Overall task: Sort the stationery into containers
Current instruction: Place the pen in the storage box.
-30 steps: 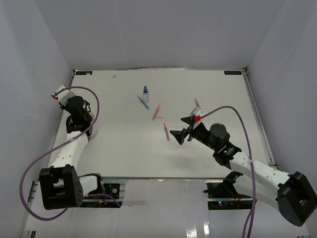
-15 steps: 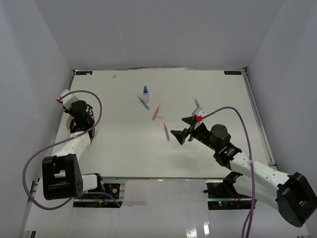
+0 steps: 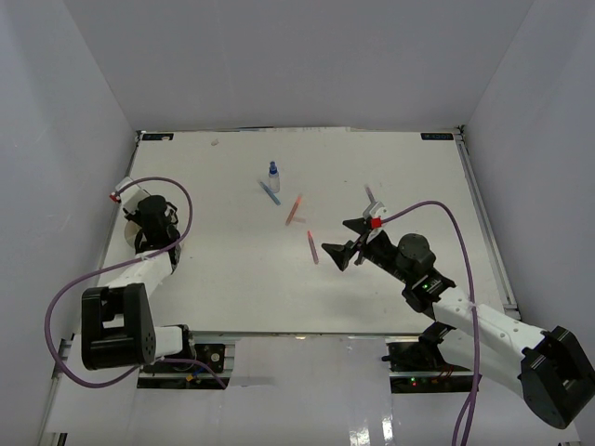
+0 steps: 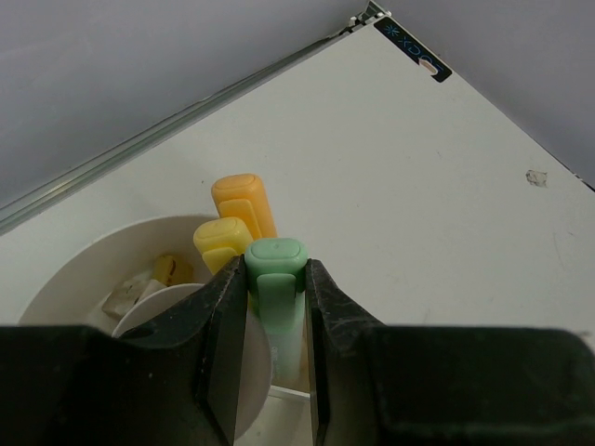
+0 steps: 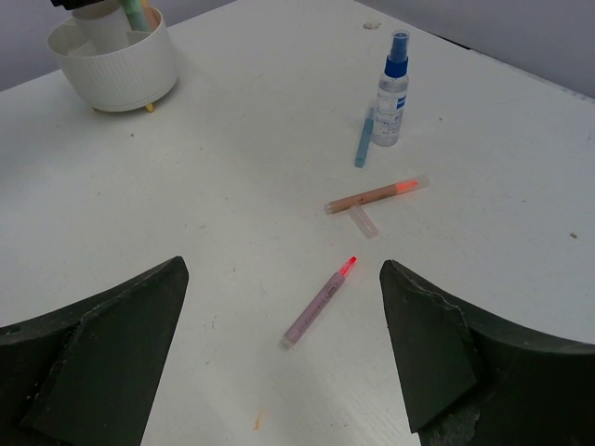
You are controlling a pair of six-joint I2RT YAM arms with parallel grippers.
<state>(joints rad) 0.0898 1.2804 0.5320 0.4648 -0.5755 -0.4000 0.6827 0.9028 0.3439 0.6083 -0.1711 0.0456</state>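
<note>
Left gripper [image 4: 276, 307] was clamped on the green marker [image 4: 275, 265], fingers tight on its green top end. Over the last second the left wrist had come down; the grip itself did not change. The marker now stood nearly upright, its lower end inside the white dish [image 4: 70, 279], just beside the yellow marker [image 4: 221, 243] and the orange marker [image 4: 244, 200] already standing there. Which compartment it sat in could not be told. Tan pieces [image 4: 139, 288] lay in another section. Judged as the placing all but done, with only the release left.

Right gripper [image 5: 282, 279] hung spread wide and empty above the table [image 5: 186, 186], hardly moved. Below it lay the pink pen [image 5: 319, 304]. Farther out were the brown pen [image 5: 376, 195] with a small clear piece [image 5: 364, 221] touching it, then the blue pen [image 5: 363, 137] leaning at the spray bottle [image 5: 392, 93]. A purple pen [image 3: 370, 195] lay beyond the right wrist.

Nothing blocked the pink pen. The crowded markers could snag the left fingers on withdrawal.
</note>
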